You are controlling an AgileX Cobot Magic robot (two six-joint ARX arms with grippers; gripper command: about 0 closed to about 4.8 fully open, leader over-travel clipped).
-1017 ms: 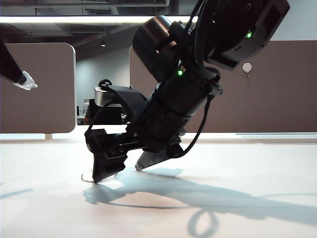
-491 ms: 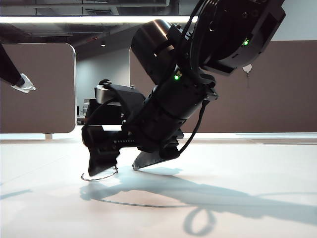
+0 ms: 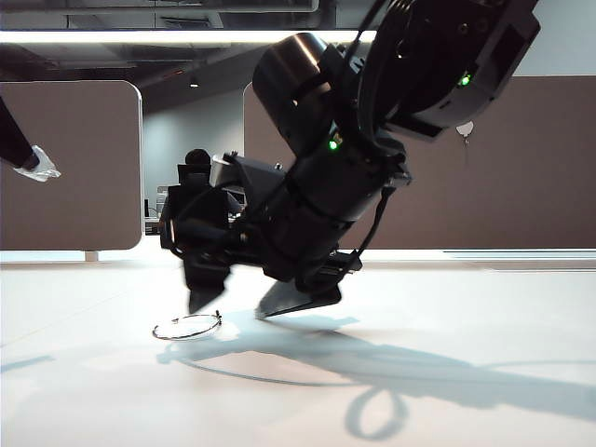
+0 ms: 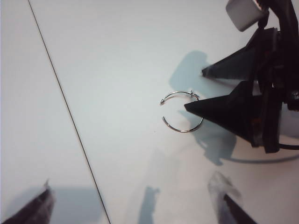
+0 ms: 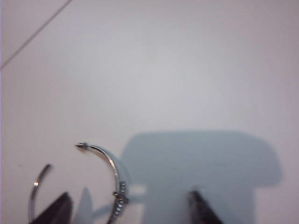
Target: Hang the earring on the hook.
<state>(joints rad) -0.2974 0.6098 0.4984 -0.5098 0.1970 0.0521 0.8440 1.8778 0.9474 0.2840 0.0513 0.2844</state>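
Note:
The earring (image 3: 186,338), a thin silver wire hoop, lies flat on the white table. My right gripper (image 3: 226,311) hangs tilted just above it, open, with one dark finger (image 3: 200,296) over the hoop's edge. In the right wrist view the hoop's clasp side (image 5: 110,161) lies between the two tips of the right gripper (image 5: 128,211), untouched. The left wrist view looks down on the earring (image 4: 180,131) and the right gripper's fingers (image 4: 224,109). My left gripper (image 4: 133,212) is open and empty, and hangs high at the far left (image 3: 39,166). The hook (image 3: 465,127) sits on the brown panel, partly behind the right arm.
Brown partition panels (image 3: 70,163) stand behind the table (image 3: 447,317). A thin dark seam (image 4: 65,107) runs across the tabletop, to one side of the earring. The right arm's bulky body (image 3: 354,140) fills the middle of the exterior view.
The right gripper has rolled and lifted a little, and its finger no longer covers the hoop. The earring has stayed in place and now shows whole. The left gripper has stayed put.

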